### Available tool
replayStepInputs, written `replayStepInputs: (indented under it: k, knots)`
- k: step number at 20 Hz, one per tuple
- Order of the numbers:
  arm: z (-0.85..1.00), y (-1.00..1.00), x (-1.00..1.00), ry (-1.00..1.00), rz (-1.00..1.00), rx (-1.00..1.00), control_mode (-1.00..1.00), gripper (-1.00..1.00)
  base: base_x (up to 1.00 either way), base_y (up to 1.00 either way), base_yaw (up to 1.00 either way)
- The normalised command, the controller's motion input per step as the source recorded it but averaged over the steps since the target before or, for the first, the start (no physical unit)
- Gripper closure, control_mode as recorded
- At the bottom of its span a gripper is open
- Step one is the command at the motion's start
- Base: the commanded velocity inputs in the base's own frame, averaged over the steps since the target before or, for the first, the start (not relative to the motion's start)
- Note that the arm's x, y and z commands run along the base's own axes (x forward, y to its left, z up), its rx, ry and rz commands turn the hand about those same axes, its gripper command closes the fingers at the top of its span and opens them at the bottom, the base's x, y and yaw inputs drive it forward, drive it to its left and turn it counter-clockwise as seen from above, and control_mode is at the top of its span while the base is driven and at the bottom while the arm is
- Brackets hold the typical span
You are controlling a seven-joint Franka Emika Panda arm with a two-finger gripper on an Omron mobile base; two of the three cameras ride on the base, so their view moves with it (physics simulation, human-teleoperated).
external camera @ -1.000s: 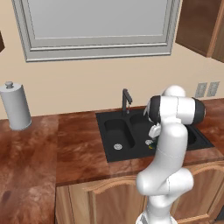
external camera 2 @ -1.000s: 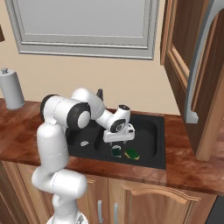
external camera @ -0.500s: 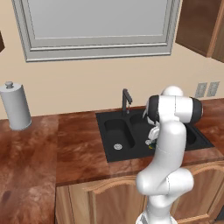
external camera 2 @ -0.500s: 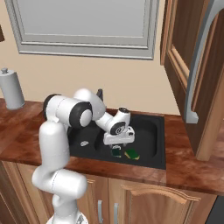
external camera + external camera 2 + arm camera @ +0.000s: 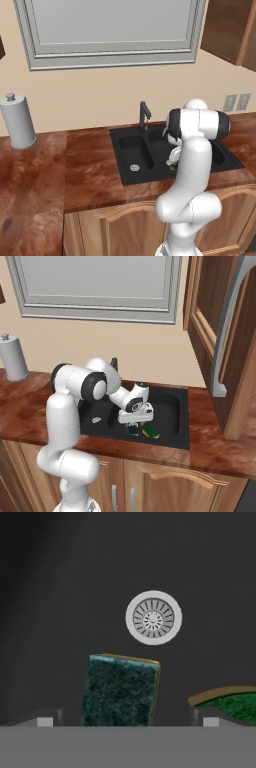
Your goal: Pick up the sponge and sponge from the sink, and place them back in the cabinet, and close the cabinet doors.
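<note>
The pincer hangs low inside the right basin of the black sink, its jaws spread wide and holding nothing. In the hand view one sponge lies flat on the basin floor between the two fingertips, green side up, at six o'clock from the round silver drain. The second sponge lies at four o'clock from that drain, just beside the right fingertip. On the wall above the worktop, the cabinet door stands open.
</note>
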Motion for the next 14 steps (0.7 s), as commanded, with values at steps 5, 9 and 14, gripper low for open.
replayStepInputs:
  k: [5, 9, 14]
  knots:
    - [-0.13, 0.04, 0.00, 0.01, 0.00, 0.00, -1.00, -1.00, 0.00, 0.00, 0.00]
    - [-0.13, 0.05, 0.00, 0.04, -0.01, 0.00, -1.00, -1.00, 0.00, 0.00, 0.00]
    - [-0.15, 0.04, 0.00, 0.02, -0.02, 0.00, -1.00, -1.00, 0.00, 0.00, 0.00]
